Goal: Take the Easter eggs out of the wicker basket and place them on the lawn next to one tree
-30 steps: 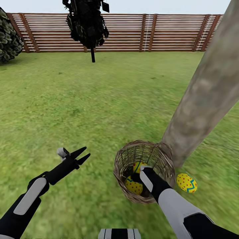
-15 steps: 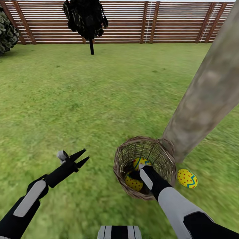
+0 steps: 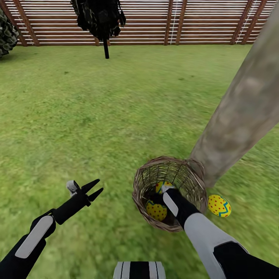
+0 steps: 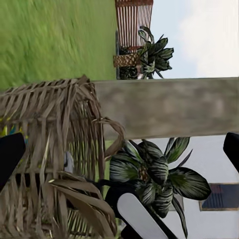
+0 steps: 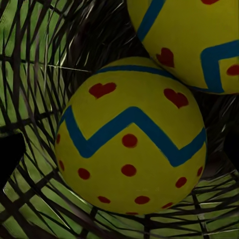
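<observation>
The wicker basket stands on the lawn at the foot of the thick tree. Two Easter eggs lie inside it: one at the near side and one partly behind my right wrist. The third egg lies on the grass beside the trunk. My right gripper is down in the basket, open, its dark fingertips on either side of an egg. Left of the basket, my left gripper hovers open and holds nothing. The left wrist view looks at the basket and the trunk.
A brown slat fence closes the far side. A thin dark tree stands before it and a bush sits at the far left. Open grass spreads ahead and to the left. My base is at the bottom edge.
The head view has tilted down a little. My right gripper has stayed inside the basket, edging in deeper. My left arm has dropped slightly.
</observation>
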Tool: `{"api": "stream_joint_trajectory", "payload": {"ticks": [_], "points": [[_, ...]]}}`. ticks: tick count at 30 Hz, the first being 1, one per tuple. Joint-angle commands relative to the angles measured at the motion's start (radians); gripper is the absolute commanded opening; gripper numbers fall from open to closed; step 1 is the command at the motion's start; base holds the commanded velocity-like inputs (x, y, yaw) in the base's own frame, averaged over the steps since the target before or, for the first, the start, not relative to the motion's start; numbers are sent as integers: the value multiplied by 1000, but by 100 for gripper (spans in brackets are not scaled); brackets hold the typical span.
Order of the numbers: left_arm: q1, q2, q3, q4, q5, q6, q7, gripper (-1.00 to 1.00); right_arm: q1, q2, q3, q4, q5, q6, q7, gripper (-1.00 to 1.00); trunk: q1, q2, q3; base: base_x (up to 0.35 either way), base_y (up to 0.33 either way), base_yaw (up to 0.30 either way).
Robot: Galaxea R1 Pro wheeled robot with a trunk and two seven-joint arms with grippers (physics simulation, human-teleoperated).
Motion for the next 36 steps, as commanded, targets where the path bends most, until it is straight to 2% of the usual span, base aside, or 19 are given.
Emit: {"api": "stream_joint_trajectory", "payload": {"ticks": [1,31,33,34,36], "points": [[-1,1,-1,0,9,7,1,100,-1,-1,6,-2,-11,3,-9,100,0,-1,-5,0,0,0],[0,-1,-1,1,10,7,1,100,-2,0,7,-2,-11,3,-7,100,14,-8,-121,0,0,0],[0,-2,-1,2,10,7,1,100,-1,0,7,-2,-11,3,-9,100,14,-8,-121,0,0,0],[0,-2,-1,3,10,7,1,100,-1,0,6,-2,-11,3,-9,-100,14,-8,-121,0,0,0],[0,-2,-2,4,11,7,1,100,-1,-1,6,-2,-11,3,-8,-100,14,-8,-121,0,0,0]]}}
